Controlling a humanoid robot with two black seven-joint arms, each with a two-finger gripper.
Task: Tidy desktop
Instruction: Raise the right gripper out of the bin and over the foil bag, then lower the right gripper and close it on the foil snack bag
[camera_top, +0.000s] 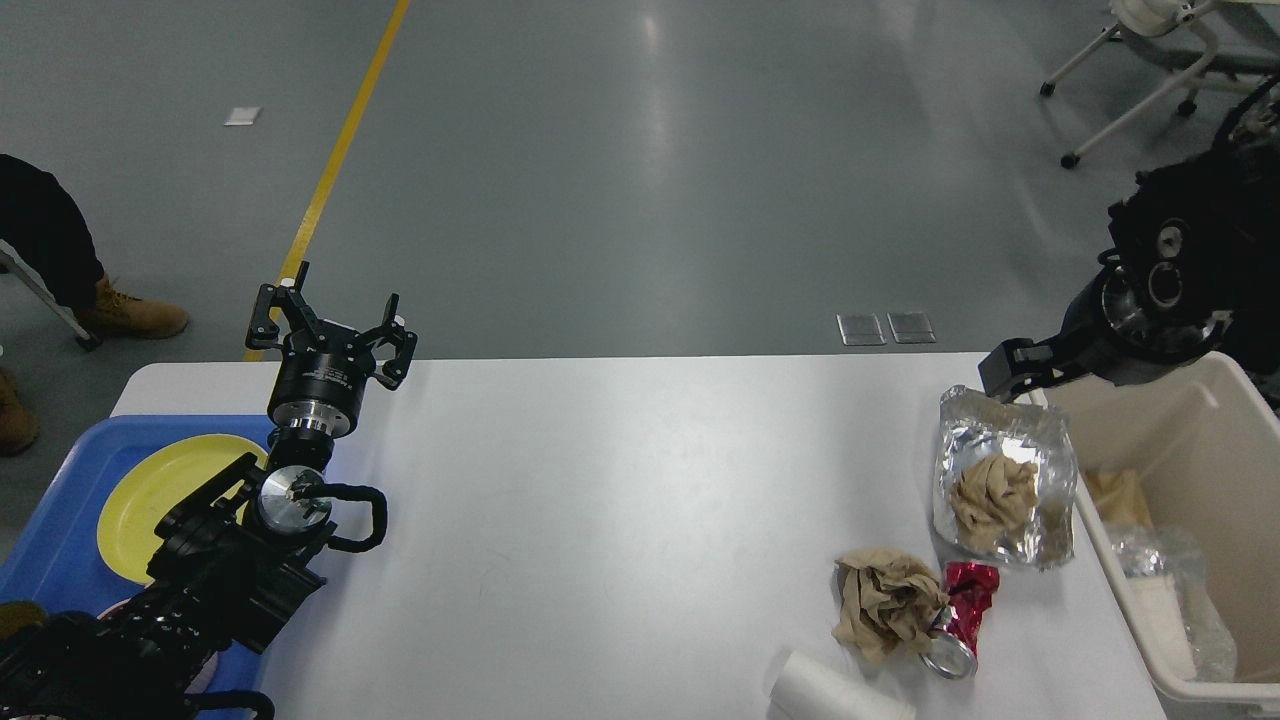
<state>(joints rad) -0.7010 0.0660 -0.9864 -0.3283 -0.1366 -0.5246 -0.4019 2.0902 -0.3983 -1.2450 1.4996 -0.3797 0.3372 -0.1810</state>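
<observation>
- Head view: the desktop (620, 500) fills the lower middle of the frame, a wide white surface with rounded corners and grey floor beyond its far edge.
- The left gripper (332, 318) stands raised above the table's far left edge, with its two fingers spread apart and nothing between them.
- Under the left arm, a blue tray (70, 480) sits at the table's left end with a yellow plate (160, 490) in it; the arm hides part of both.
- The right gripper (1010, 372) reaches in from the right, just above the top corner of a foil container (1000, 440). It is seen dark and end-on, its fingers open, but whether they are touching the foil cannot be told.
- The foil container holds a crumpled brown paper wad (993, 500) and lies against the cream bin (1215, 420) at the table's right edge.
- Inside the bin lie clear plastic wrapping (1165, 570) and some tan paper (1115, 495).
- Nearer the front edge, a second brown paper wad (885, 600) lies beside a crushed red can (962, 615), the two touching.
- A white paper cup (830, 690) lies on its side at the front edge, partly cut off.
- On the floor, a yellow line (345, 140) runs away to the far left, and a person's brown boot (130, 315) shows at the left.
</observation>
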